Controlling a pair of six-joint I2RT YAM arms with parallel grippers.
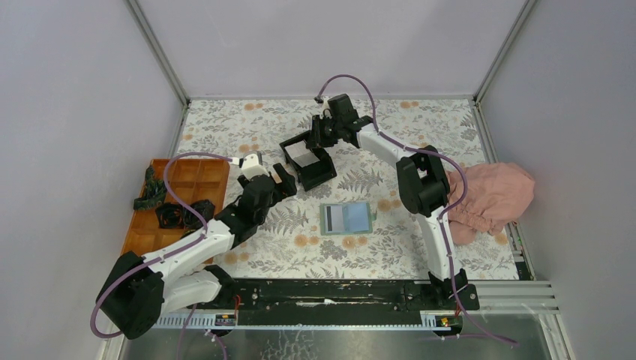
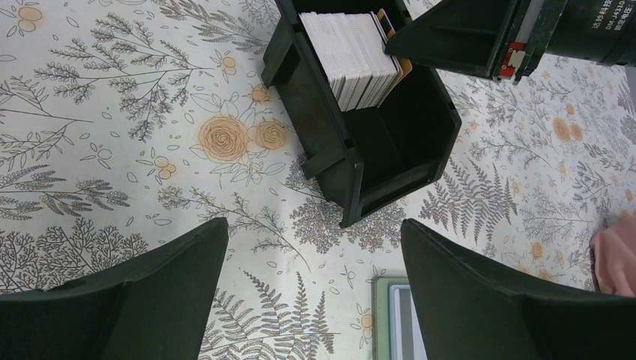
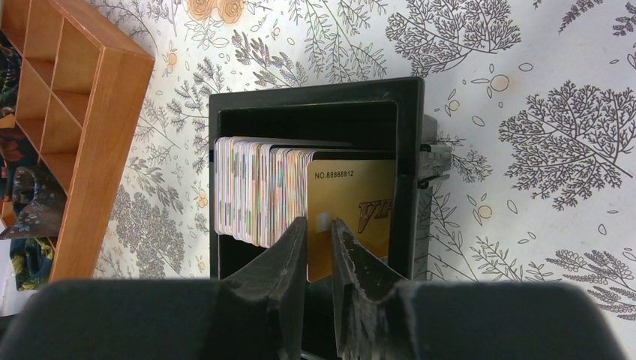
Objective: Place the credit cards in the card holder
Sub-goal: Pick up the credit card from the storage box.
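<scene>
- Cards stand packed on edge in the black box; the card holder lies open on the desk, nearer the arms.
- Right gripper straddles the gold card, jaws narrow; I cannot tell whether it pinches.
- Left gripper hangs spread wide, empty.
- Step looks like picking one card; next calls for a firm pinch and a straight lift.

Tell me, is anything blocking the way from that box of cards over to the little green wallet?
Nothing visible does. The floral tablecloth between the black box and the open green wallet lies bare. The left gripper hovers just left of the box. The cards only have to be lifted over the box's wall.
</scene>
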